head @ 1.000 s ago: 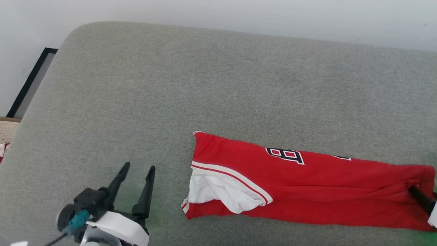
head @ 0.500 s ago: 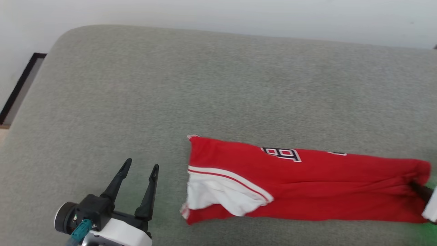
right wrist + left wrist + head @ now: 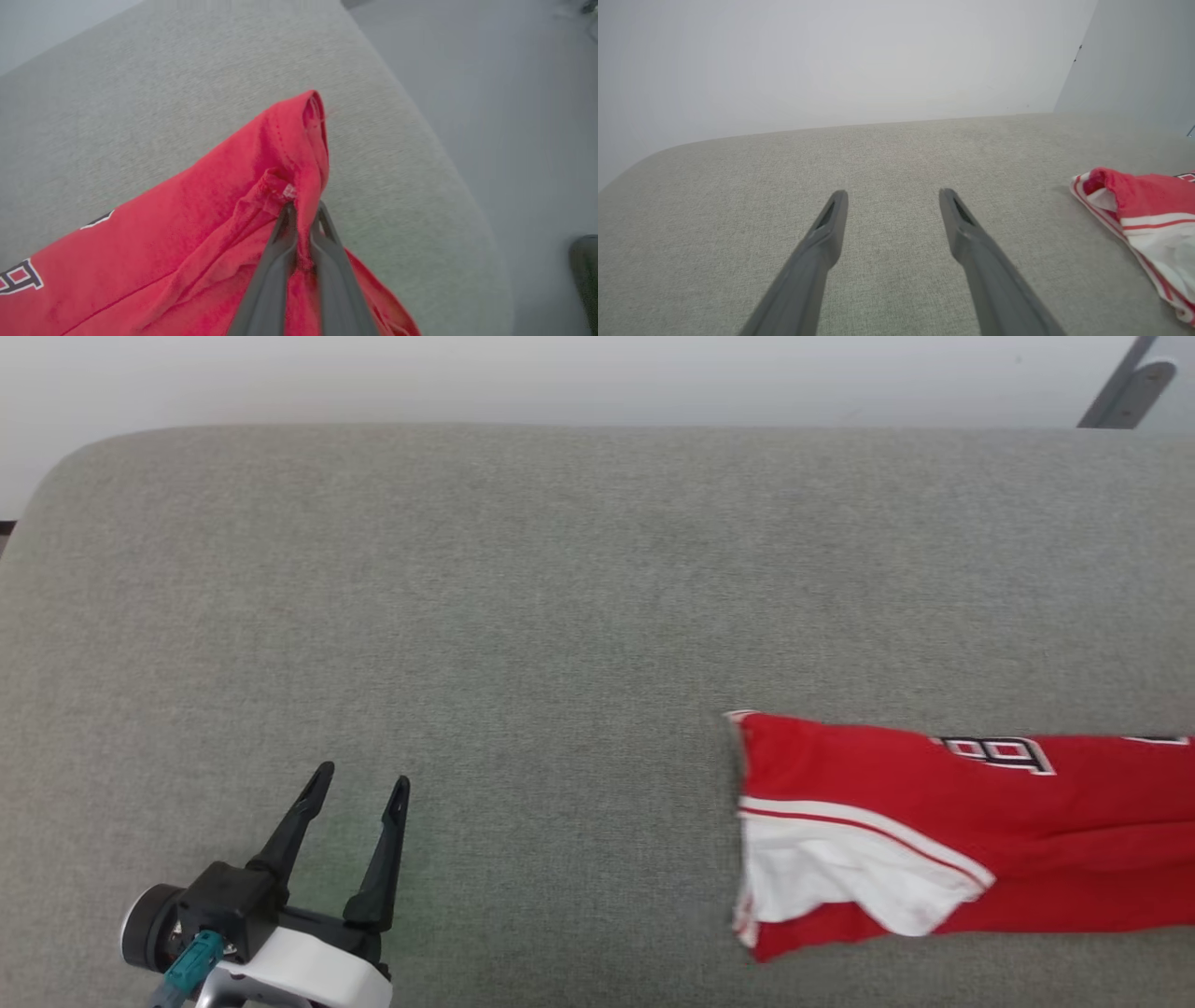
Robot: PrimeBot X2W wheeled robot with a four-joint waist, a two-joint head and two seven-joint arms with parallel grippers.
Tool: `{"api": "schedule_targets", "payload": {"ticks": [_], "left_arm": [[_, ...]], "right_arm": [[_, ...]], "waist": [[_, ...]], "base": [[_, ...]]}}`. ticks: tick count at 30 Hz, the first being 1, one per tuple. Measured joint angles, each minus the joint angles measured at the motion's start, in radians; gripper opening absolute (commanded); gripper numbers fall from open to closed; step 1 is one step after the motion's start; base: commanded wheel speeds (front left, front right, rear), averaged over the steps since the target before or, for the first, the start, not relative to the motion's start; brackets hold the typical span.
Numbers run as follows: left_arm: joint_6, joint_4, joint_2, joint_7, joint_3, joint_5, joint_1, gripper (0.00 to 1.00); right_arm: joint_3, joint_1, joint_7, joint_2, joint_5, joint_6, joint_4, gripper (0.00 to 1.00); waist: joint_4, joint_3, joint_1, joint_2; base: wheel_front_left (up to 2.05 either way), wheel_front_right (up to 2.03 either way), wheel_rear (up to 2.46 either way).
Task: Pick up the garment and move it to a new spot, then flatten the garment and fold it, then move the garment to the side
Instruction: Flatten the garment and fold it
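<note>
The garment (image 3: 934, 784), a red jersey with a white sleeve and black lettering, lies in a long folded strip on the grey cushion (image 3: 467, 569) at the right of the head view. Its sleeve end also lies at the right of the left wrist view (image 3: 1148, 200). My right gripper (image 3: 303, 207) is shut on a bunched red edge of the garment (image 3: 187, 224), which is lifted slightly there. My left gripper (image 3: 363, 775) hovers open over bare cushion at the lower left, well apart from the garment, with nothing between its fingers (image 3: 893, 193).
A pale wall runs behind the cushion. The cushion's rounded right edge (image 3: 448, 186) drops to grey floor (image 3: 514, 93) just beyond the gripped end. A dark object (image 3: 584, 270) sits on that floor. A metal bracket (image 3: 1120, 387) shows at the top right.
The right gripper has shut on the garment's end, and the garment has slid to the right across the cushion. The head camera has also shifted. My left gripper stays open.
</note>
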Motion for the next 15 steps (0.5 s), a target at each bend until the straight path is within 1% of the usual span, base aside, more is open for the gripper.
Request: {"api": "schedule_targets", "payload": {"ticks": [2,5,8,15], "left_arm": [[0.000,0.004,0.004,0.000,-0.001,-0.001,0.000,1.00],[0.000,0.007,0.003,0.000,-0.001,-0.004,0.000,1.00],[0.000,0.012,0.002,0.000,-0.007,-0.007,0.002,1.00],[0.000,0.025,0.000,0.000,-0.027,-0.023,0.007,1.00]], "right_arm": [[-0.011,-0.005,-0.001,-0.006,-0.006,-0.002,-0.012,0.00],[0.018,-0.004,0.021,0.004,-0.004,-0.002,-0.063,0.00],[0.086,0.016,0.058,0.032,0.031,-0.002,-0.137,0.00],[0.310,0.079,0.124,0.078,0.067,-0.002,-0.372,0.00]], "waist": [[-0.007,-0.003,0.0000,0.0000],[-0.014,-0.012,0.0000,0.0000],[-0.017,-0.023,0.0000,0.0000],[-0.002,-0.041,0.0000,0.0000]], "base": [[0.00,0.00,0.00],[0.00,0.00,0.00],[0.00,0.00,0.00],[0.00,0.00,0.00]]}}
